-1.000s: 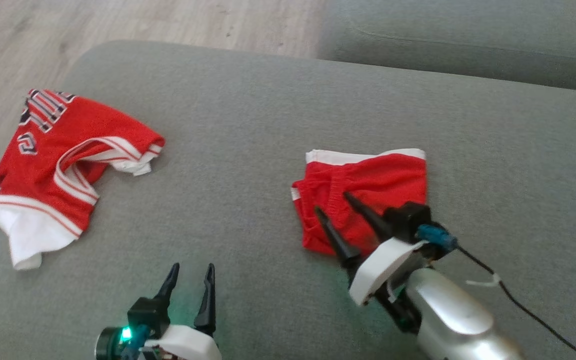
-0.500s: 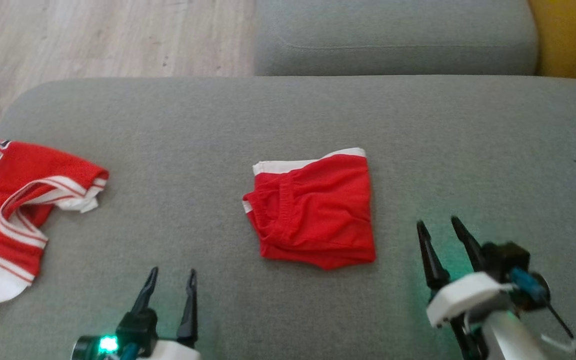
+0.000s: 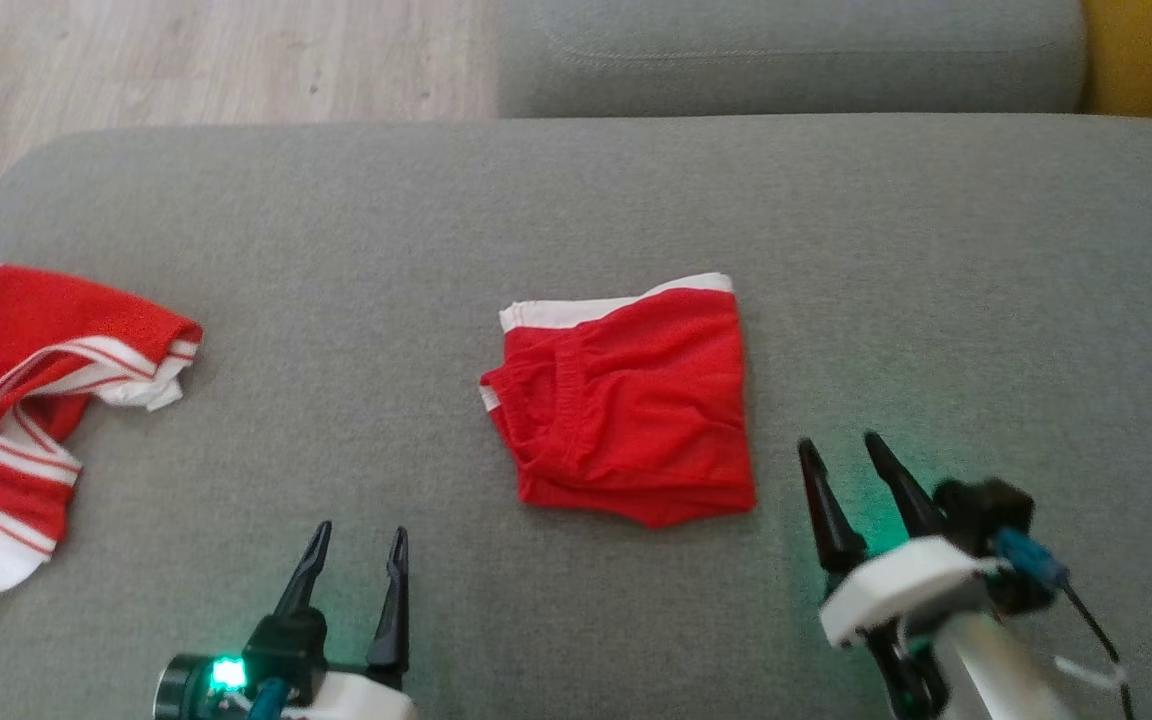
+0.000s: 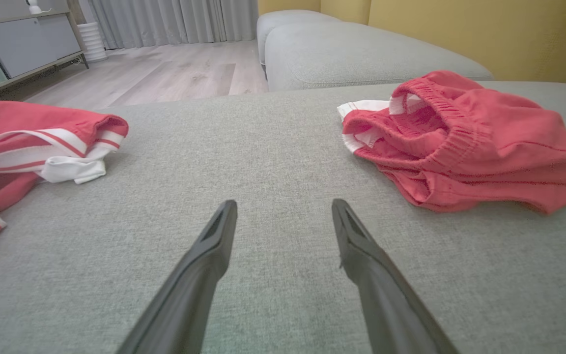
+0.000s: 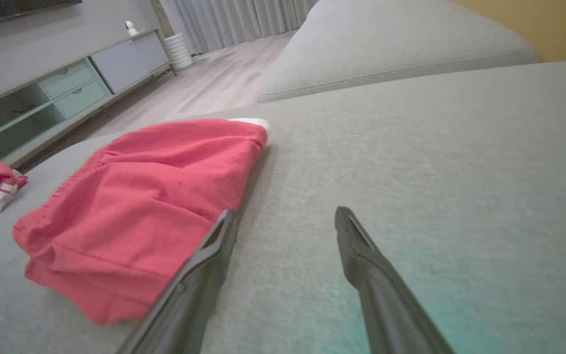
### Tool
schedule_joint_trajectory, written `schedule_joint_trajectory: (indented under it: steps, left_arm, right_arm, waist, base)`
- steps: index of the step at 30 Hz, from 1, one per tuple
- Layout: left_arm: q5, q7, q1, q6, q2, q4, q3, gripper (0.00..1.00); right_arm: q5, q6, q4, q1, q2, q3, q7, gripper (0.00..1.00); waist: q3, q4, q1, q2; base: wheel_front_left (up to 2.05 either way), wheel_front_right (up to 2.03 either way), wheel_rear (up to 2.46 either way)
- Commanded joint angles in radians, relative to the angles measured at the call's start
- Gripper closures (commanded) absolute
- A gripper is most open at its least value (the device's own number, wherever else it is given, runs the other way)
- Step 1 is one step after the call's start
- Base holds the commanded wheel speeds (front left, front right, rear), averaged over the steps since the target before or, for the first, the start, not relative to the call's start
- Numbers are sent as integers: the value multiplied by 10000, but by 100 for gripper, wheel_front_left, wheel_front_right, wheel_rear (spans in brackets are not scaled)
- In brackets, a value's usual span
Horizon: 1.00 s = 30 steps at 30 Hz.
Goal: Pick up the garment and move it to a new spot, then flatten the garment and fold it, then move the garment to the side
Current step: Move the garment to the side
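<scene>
Found red shorts folded, lying flat on grey sofa seat, ahead and to the left of right pincer, ahead and to the right of left pincer. Noted right pincer with fingers spread, empty, near the shorts' closest right corner and clear of the cloth. Noted left pincer likewise spread wide, empty, low over bare seat, well apart from shorts. Recorded red-and-white jersey crumpled far to the left of left pincer, near seat edge.
</scene>
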<state>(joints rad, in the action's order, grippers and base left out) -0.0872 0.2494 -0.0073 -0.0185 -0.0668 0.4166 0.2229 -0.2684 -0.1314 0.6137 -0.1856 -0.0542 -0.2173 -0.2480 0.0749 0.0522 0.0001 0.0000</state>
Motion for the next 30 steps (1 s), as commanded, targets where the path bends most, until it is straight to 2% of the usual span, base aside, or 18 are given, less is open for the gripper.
schedule_joint_trajectory:
  steps: [1, 6, 11, 12, 13, 14, 17, 21, 30]
  left_arm:
    - [10, 124, -426, 20, 36, -235, -332, 0]
    - [-48, 124, -670, 161, 109, -96, -137, 0]
    - [20, 124, -936, 267, 137, -27, 74, 0]
    - [25, 124, -975, 274, 140, -13, 93, 0]
    - [23, 124, -1003, 273, 143, 2, 99, 0]
    - [-4, 124, -1013, 261, 146, 29, 78, 0]
    - [-88, 124, -999, 223, 151, 45, -50, 0]
    - [-27, 124, -946, 288, 154, -27, -178, 0]
    - [-182, 124, -1236, 409, 162, -90, -102, 0]
  right_arm:
    - [-176, 7, -214, -669, 39, -334, -135, 0]
    - [-949, 7, 509, -1837, 39, -1109, -69, 0]
    - [-961, 7, 1800, -2707, 39, -1336, 111, 0]
    - [-1029, 7, 2055, -2791, 39, -1351, 150, 25]
    - [-1048, 7, 2300, -2867, 39, -1337, 140, 70]
    - [-996, 7, 2522, -2934, 39, -1382, 125, 100]
    - [-1103, 7, 3015, -3024, 39, -1458, 60, 100]
    - [-1293, 7, 3215, -3119, 39, -1381, -102, 100]
    - [-973, 7, 2640, -2762, 39, -1224, -134, 100]
  waist:
    - [149, 155, -1, 0]
    - [595, 636, -1, 0]
    - [965, 1066, -1, 0]
    - [1009, 1116, -1, 0]
    - [1030, 1135, -1, 0]
    - [1050, 1132, -1, 0]
    - [1071, 912, -1, 0]
    - [854, -56, -1, 0]
    - [562, -3308, -1, 0]
  base:
    - [0, 0, 0]
    - [0, 0, 0]
    - [0, 0, 0]
    - [0, 0, 0]
    - [0, 0, 0]
    - [0, 0, 0]
    - [0, 0, 0]
    - [0, 0, 0]
    - [0, 0, 0]
